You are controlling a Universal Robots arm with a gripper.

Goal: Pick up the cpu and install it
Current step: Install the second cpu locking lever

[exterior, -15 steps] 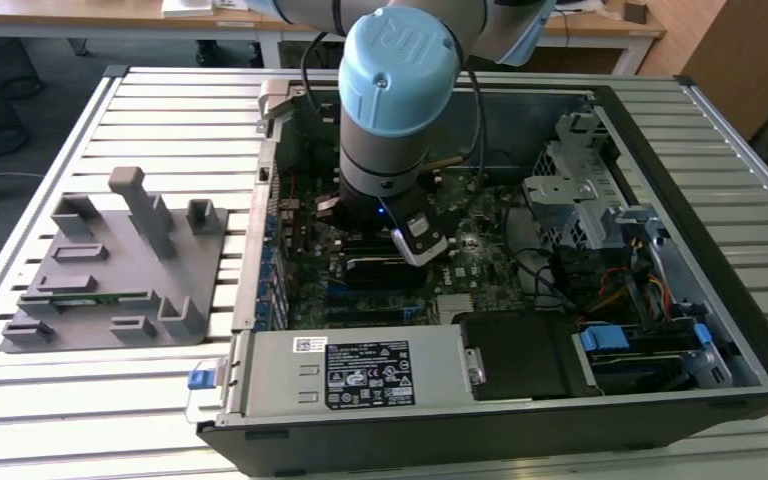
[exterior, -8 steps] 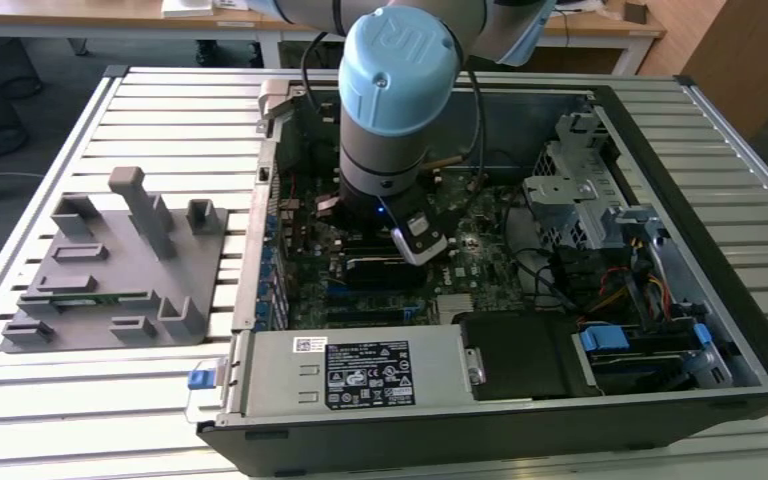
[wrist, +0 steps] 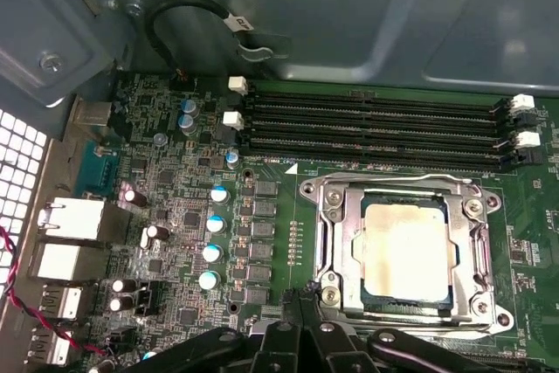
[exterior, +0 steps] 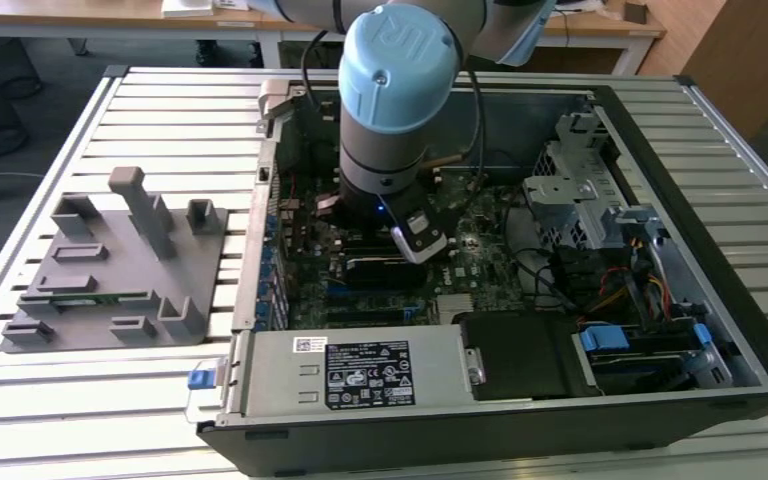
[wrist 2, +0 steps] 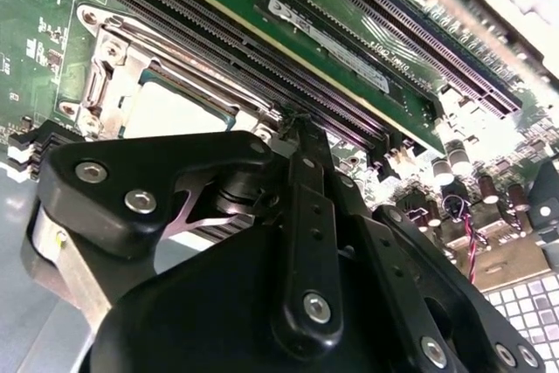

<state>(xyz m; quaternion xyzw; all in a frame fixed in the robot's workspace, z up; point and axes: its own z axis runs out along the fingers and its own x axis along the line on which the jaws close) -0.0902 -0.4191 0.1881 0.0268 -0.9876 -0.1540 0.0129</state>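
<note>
Silvery cpu (wrist: 406, 246) sits in its socket frame (wrist: 403, 251); gripper (wrist: 306, 296) closed, empty — descending risks scraping the frame.

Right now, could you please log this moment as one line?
cpu: seated in socket | gripper: beside socket, fingertips together, holding nothing | arm: inside case

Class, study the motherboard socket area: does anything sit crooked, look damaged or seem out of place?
Nothing stands out. The cpu lies flat and square inside the socket frame, edges parallel to it. The gripper is beside the frame's edge, and the memory slots look intact.
</note>
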